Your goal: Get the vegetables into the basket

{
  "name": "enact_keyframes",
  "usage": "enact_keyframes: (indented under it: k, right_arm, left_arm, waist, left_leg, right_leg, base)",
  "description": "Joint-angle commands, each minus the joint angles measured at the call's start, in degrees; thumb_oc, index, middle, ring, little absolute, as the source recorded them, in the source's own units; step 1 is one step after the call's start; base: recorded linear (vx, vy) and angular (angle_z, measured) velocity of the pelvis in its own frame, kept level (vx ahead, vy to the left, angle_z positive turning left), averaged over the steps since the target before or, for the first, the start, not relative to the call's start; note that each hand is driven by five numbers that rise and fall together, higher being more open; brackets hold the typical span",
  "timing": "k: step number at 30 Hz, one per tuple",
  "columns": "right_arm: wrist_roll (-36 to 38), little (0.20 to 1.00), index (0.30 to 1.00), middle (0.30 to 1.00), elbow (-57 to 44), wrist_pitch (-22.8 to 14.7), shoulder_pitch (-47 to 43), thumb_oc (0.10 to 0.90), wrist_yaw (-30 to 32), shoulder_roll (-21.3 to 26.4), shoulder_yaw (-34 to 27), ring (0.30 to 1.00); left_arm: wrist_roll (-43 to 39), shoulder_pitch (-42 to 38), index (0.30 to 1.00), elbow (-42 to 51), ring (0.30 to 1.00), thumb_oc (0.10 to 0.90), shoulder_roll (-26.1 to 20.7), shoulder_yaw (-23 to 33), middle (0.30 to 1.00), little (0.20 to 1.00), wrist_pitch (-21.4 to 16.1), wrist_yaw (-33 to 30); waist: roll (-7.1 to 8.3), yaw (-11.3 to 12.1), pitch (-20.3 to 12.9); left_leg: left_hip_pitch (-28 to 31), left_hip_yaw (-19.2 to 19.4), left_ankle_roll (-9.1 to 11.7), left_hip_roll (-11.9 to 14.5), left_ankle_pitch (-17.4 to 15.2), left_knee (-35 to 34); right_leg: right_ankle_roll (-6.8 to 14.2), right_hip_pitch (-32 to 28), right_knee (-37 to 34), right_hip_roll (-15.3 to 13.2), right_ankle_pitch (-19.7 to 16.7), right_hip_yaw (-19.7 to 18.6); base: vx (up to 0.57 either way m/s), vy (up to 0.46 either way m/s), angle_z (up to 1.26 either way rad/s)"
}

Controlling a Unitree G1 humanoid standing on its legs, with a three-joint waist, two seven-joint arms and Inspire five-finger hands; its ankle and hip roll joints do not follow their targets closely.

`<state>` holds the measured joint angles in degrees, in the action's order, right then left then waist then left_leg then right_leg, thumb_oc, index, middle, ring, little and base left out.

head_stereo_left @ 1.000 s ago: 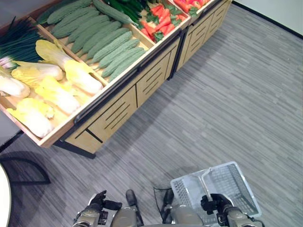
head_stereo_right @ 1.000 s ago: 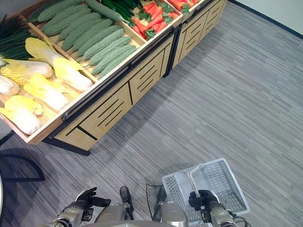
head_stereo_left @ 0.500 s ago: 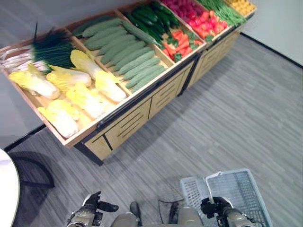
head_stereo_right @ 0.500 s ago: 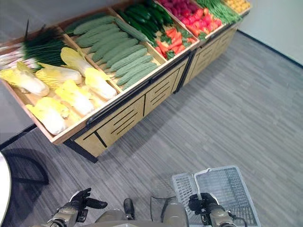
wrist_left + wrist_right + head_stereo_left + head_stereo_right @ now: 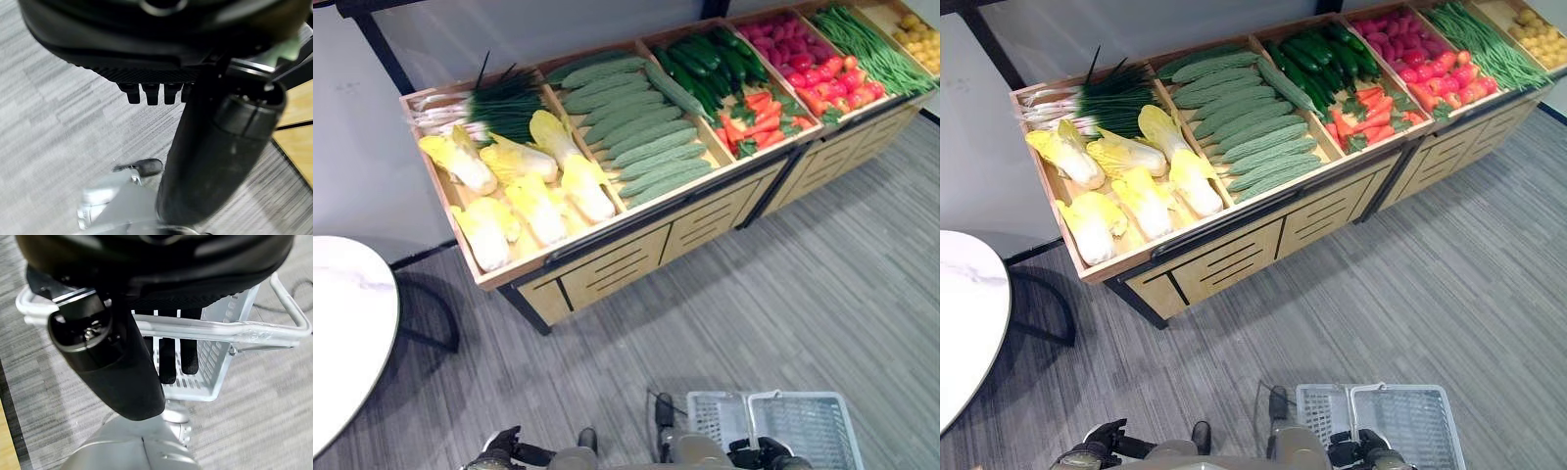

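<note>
Several compartments of the wooden produce stand [image 5: 607, 269] held the vegetables: pale cabbages [image 5: 533, 191] beside green onions [image 5: 504, 103], then ridged green gourds [image 5: 636, 137], dark cucumbers [image 5: 705, 59], carrots [image 5: 759, 113] and red produce [image 5: 808, 64], all well apart from the basket. Low at the robot's right side, the right hand [image 5: 146, 347] was clenched round the handle [image 5: 205, 328] of the white basket [image 5: 1400, 421], which appeared empty, though little of its inside was visible. Well above the grey floor [image 5: 783, 284], the left hand [image 5: 499, 448] hung relaxed, fingers [image 5: 146, 93] uncurled and grasping nothing, with a white round surface [image 5: 342, 333] off to the left.
</note>
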<state>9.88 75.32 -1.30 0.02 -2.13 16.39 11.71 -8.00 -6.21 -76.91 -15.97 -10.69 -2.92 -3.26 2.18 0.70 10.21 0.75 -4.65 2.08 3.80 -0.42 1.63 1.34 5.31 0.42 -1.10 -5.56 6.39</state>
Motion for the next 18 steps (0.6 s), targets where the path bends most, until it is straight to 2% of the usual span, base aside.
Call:
enact_keyframes:
  k: [1,2,3,4,5,7,14,18]
  right_arm:
    - [-0.16,0.300,0.300,0.300,-1.49,-1.80,-1.84,0.400,-0.45,2.71,0.75,0.300]
    - [-0.41,0.300,0.300,0.300,-2.10,-1.92,-1.79,0.400,-0.53,3.29,0.65,0.300]
    - [-0.62,0.300,0.300,0.300,-2.40,-1.88,-1.82,0.400,-0.47,3.66,0.69,0.300]
    - [-0.62,0.300,0.300,0.300,-2.40,-1.88,-1.83,0.400,-0.47,3.66,0.69,0.300]
    - [-0.84,0.300,0.300,0.300,-2.38,-1.81,-2.06,0.400,-0.40,4.00,0.57,0.300]
    - [-1.25,0.300,0.300,0.300,-1.84,-1.50,-2.46,0.400,-0.53,3.32,1.18,0.300]
    - [-2.57,0.300,0.300,0.300,-1.49,-1.46,-2.13,0.400,-0.76,1.12,2.39,0.300]
    - [-3.39,0.300,0.300,0.300,-2.60,-1.78,-2.37,0.400,-0.49,0.46,3.08,0.300]
  left_arm:
    - [0.02,-3.56,1.000,1.10,1.000,0.900,-0.51,-1.55,1.000,1.000,-0.59,0.18]
    - [0.54,-3.96,1.000,1.72,1.000,0.900,-0.38,-2.26,1.000,1.000,-0.44,0.26]
    - [0.73,-4.34,1.000,2.33,1.000,0.900,-0.39,-2.63,1.000,1.000,-0.33,0.28]
    - [0.74,-4.34,1.000,2.34,1.000,0.900,-0.39,-2.63,1.000,1.000,-0.32,0.28]
    - [0.95,-4.65,1.000,2.89,1.000,0.900,-0.33,-2.84,1.000,1.000,-0.32,0.26]
    - [0.91,-3.82,1.000,2.55,1.000,0.900,-0.44,-1.98,1.000,1.000,-0.30,0.40]
    - [1.42,-2.52,1.000,2.89,1.000,0.900,-0.93,-1.12,1.000,1.000,-0.77,0.27]
    - [0.46,-2.33,1.000,8.08,1.000,0.900,-2.03,-0.98,1.000,1.000,-1.96,-0.41]
  waist:
    - [1.44,-2.06,0.53]
    - [0.85,-3.31,0.44]
    - [0.51,-3.90,0.59]
    - [0.51,-3.87,0.59]
    - [0.13,-4.37,0.77]
    - [0.04,-3.92,0.04]
    - [0.72,-2.45,-0.17]
    - [0.95,-1.25,0.09]
  left_leg:
    - [0.19,6.68,-1.90,-1.16,-1.21,-2.15]
    - [-0.22,13.06,-1.74,-0.75,-0.12,-3.57]
    - [-0.42,17.30,-1.64,-0.49,0.45,-4.38]
    - [-0.41,17.33,-1.64,-0.49,0.45,-4.39]
    - [-0.53,21.04,-1.59,-0.21,0.60,-4.44]
    - [0.53,20.10,-2.17,-0.90,-1.00,-4.37]
    - [3.76,21.28,-3.76,-2.59,-2.53,-6.49]
    - [4.37,22.43,-4.30,-3.03,-3.12,-6.61]
  right_leg:
    - [2.44,-0.19,6.37,-3.43,8.24,0.89]
    - [2.77,-0.66,6.13,-4.20,8.21,2.72]
    - [2.88,-0.76,6.25,-4.54,8.19,3.86]
    - [2.88,-0.76,6.25,-4.54,8.19,3.83]
    - [2.91,-0.82,6.34,-4.95,8.24,4.94]
    - [3.19,-1.11,6.66,-4.70,8.79,4.74]
    - [5.11,-2.03,7.44,-6.54,7.47,3.38]
    - [6.00,-1.92,6.85,-6.87,5.84,2.81]
  base:
    - [0.00,-0.051,1.75]
    - [-0.05,0.034,1.61]
    - [-0.05,0.066,1.12]
    - [-0.06,0.076,1.03]
    - [-0.02,0.113,1.04]
    - [0.03,0.167,0.55]
    - [0.03,0.185,-0.21]
    - [0.00,0.093,-0.12]
